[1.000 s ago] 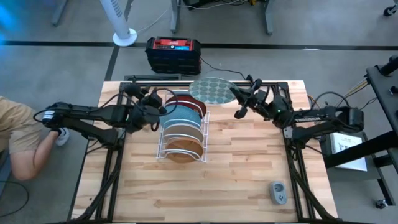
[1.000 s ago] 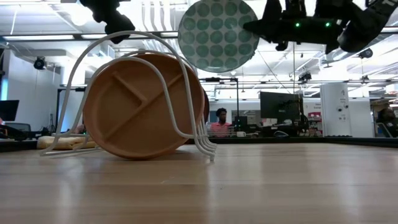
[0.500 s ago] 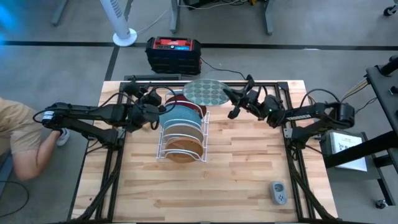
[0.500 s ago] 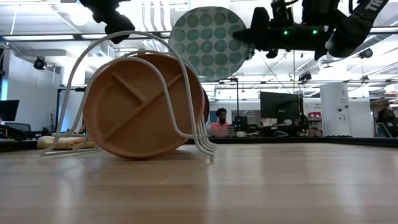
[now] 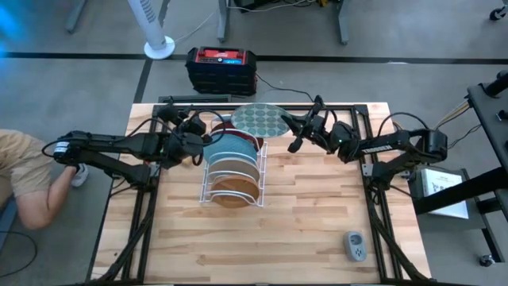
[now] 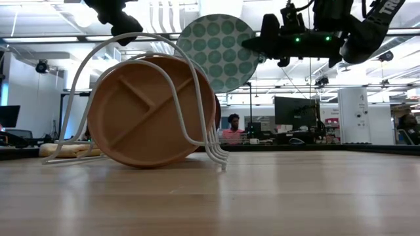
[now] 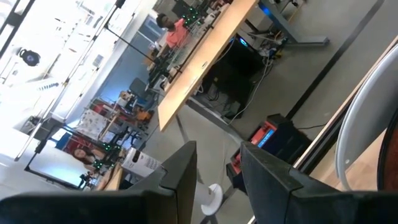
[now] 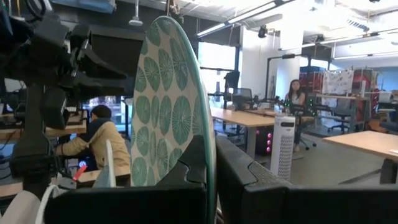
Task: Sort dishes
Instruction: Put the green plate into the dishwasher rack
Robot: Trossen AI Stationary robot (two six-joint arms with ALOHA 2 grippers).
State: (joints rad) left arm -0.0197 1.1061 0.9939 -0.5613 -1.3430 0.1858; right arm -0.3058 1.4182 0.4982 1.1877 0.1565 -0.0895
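A white wire rack (image 5: 208, 181) stands at mid-table with plates on edge in its slots: a brown wooden divided plate (image 6: 147, 111) nearest, then an off-white plate (image 5: 232, 169), a light blue plate (image 5: 226, 148) and a red plate (image 5: 243, 132). A pale plate with teal dots (image 5: 260, 119) hangs over the rack's far end, with my right gripper (image 5: 292, 127) shut on it. My left gripper (image 5: 198, 144) stands open at the rack's left side, high by its wire top (image 6: 141, 38). I cannot tell whether it touches the wire. My right gripper pinches the dotted plate's rim (image 8: 210, 149) between its two fingers, at the plate's right edge (image 6: 248, 47). The fingers come about level from the table's right. The plate is lifted clear, tilted, its dotted face toward the near side and up.
A grey device (image 5: 355, 246) lies near the table's near right corner. A black and red box (image 5: 222, 67) and a white fan (image 5: 159, 36) stand beyond the far edge. A person (image 5: 24, 179) crouches at the left. A tan block (image 6: 65, 149) lies behind the rack.
My right gripper has carried the dotted plate toward the table's left and a little down, toward the rack's far end. The plate stays clear of the rack.
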